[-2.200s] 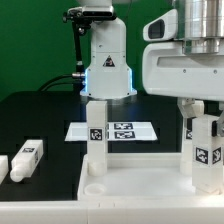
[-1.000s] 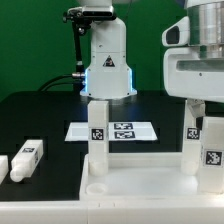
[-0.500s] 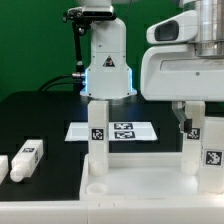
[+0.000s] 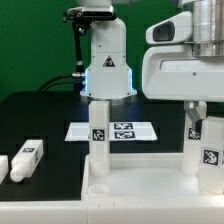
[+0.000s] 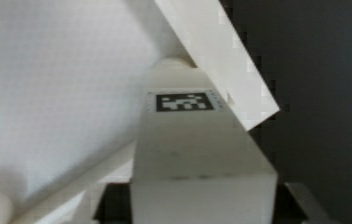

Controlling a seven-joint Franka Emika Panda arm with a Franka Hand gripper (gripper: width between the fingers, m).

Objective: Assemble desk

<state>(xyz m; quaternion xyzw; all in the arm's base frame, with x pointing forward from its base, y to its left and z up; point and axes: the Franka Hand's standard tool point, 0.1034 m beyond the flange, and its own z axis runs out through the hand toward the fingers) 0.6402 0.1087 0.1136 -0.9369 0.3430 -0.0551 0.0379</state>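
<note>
The black bench [image 4: 40, 120] is seen to carry the desk parts. Largest among them is the white rimmed tabletop panel [image 4: 140, 185], lying flat at the near edge, smooth matte plastic with round corner sockets. Two square-section legs are seen standing upright in its far corners: one leg [image 4: 97, 135] toward the exterior view's left, and a second leg [image 4: 205, 150] toward the exterior view's right, each bearing a black-and-white tag. The second leg is straddled by the end effector [image 4: 204, 118], whose fingers appear closed narrowly on its upper part; in the wrist view the leg [image 5: 194, 150] fills the frame between the dark finger pads. The step in hand is judged to be seating this leg into its socket; turning or pressing, then release, would be called for. Two loose legs [image 4: 27, 155] lie apart on the bench, and the marker board [image 4: 125, 130] lies behind the panel.
</note>
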